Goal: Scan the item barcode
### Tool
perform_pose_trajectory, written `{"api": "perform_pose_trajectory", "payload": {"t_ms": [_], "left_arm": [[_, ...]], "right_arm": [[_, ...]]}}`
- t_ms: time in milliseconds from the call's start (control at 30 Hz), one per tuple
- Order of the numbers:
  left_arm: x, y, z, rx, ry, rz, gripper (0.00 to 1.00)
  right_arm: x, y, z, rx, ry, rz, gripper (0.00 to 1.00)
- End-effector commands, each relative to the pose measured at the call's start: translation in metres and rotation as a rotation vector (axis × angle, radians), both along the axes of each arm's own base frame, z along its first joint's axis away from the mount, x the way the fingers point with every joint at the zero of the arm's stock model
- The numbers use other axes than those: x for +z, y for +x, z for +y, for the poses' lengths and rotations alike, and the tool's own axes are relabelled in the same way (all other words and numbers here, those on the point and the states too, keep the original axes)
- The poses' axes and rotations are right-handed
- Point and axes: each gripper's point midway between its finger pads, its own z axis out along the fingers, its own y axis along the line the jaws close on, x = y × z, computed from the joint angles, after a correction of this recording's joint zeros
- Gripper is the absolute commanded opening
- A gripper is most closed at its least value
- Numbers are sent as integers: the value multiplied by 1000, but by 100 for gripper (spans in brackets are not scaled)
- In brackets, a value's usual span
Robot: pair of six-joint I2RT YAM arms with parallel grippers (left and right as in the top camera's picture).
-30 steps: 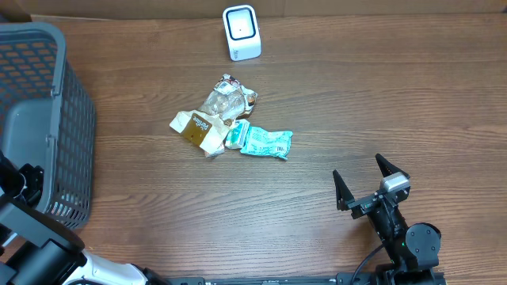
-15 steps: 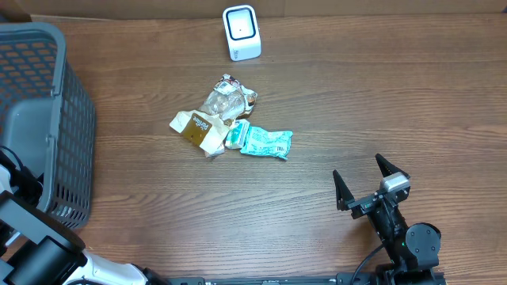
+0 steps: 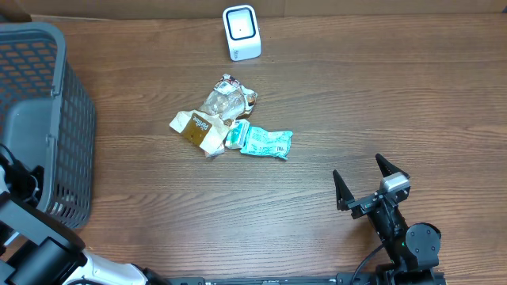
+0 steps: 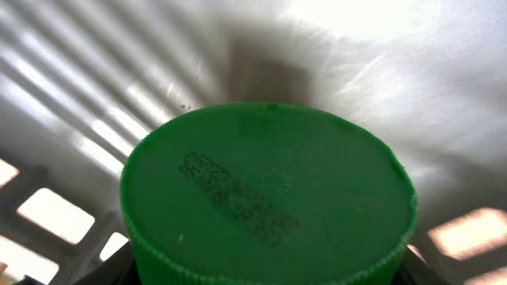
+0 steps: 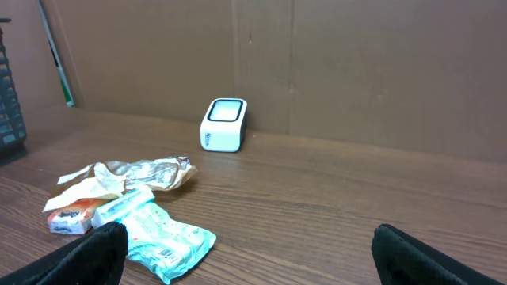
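So the left wrist cam is basically filled by a green ribbed cap with a couple of lines of dark stamped print on top, too blurry to read. It's down inside the gray mesh basket; you can see the slotted walls all around it. The left gripper only shows as dark slivers hugging the cap's lower rim on both sides, and honestly I can't tell whether it's actually clamped on or just sitting around it. The right gripper sits low over the near right of the wooden table, fingers spread wide apart with nothing between them. The white barcode scanner stands at the far edge of the table, roughly in the middle, in front of a cardboard wall. Between scanner and arms there's a little touching pile: a crinkly clear wrapper, a brown-and-white packet and a teal packet.
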Motion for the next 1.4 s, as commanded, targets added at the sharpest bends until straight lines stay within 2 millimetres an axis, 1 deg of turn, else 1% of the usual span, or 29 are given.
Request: {"api": "perform_pose_trajectory", "payload": {"t_ms": [0,100,200,300,400,467,500,567,600,667,767,833,867,900,1000,1067,1167,1200,1300,1367], "left_arm": [[32,30,11,21,15,-127,36],[63,47,15,14,30,-208,36],[100,58,21,29,91,-274,36],[145,73,20,2,163,-383,36],[199,89,11,-34,242,-527,37],[239,98,-2,-64,299,-630,37],[261,102,-11,-94,327,-690,37],[294,106,-32,-150,360,-784,37],[312,108,-46,-186,375,-836,38],[337,109,-73,-249,393,-907,37],[360,106,-116,-351,406,-978,37],[368,104,-146,-432,391,-1007,38],[368,104,-158,-464,378,-1009,38],[365,104,-175,-513,359,-999,38],[349,106,-210,-627,307,-952,37],[329,110,-233,-701,277,-900,37],[297,114,-259,-787,246,-828,37],[283,116,-268,-818,236,-799,36],[242,118,-288,-884,223,-719,36],[213,118,-296,-894,226,-664,37]], "right_arm": [[-1,0,0,-1,3,-8,100],[-1,0,0,-1,3,-8,100],[-1,0,0,-1,3,-7,100],[-1,0,0,-1,3,-8,100],[-1,0,0,-1,3,-8,100],[-1,0,0,-1,3,-8,100],[-1,0,0,-1,3,-8,100],[-1,0,0,-1,3,-8,100],[-1,0,0,-1,3,-8,100],[-1,0,0,-1,3,-8,100],[-1,0,0,-1,3,-8,100],[-1,0,0,-2,3,-8,100],[-1,0,0,-1,3,-8,100],[-1,0,0,-1,3,-8,100],[-1,0,0,-1,3,-8,100],[-1,0,0,-1,3,-8,100],[-1,0,0,-1,3,-7,100],[-1,0,0,-1,3,-8,100],[-1,0,0,-1,3,-8,100],[-1,0,0,-1,3,-8,100]]}}
